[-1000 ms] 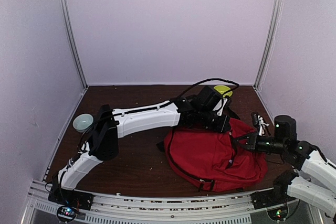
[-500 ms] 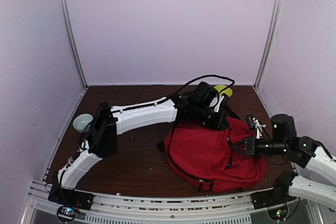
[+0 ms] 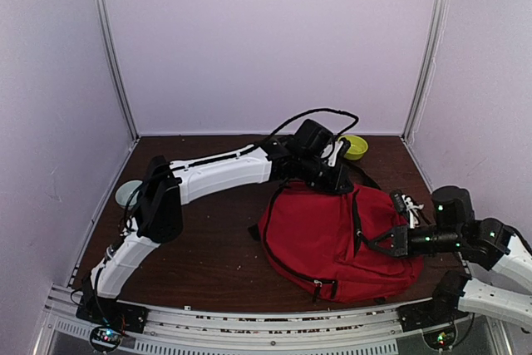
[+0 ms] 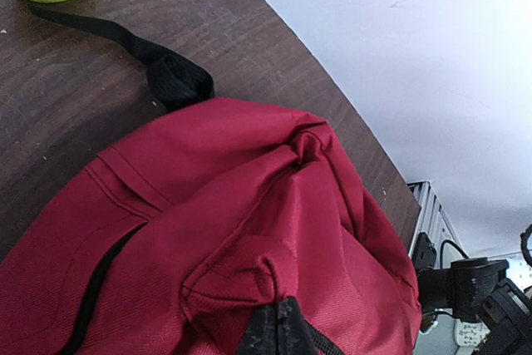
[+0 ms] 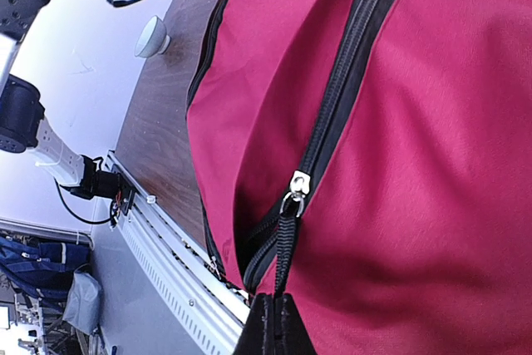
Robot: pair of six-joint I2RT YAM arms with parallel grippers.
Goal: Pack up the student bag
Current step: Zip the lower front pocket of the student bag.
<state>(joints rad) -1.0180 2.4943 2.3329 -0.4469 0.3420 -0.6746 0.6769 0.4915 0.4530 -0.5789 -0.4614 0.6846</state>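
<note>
Student bag at lower right, left gripper jaws tight on its upper-edge fabric, right gripper jaws tight on the zipper pull, bare table at centre-left.

Was closed in on three sides by plain, pale lilac walls: a back wall and two side walls, all smooth and matte. Were joined at the far corners by thin metal posts, a little shiny. Had as ground a dark brown wooden table, with small pale specks on its surface. Was bordered at the near edge by a perforated metal rail. Was lit softly and evenly, with only faint shadows.
</note>
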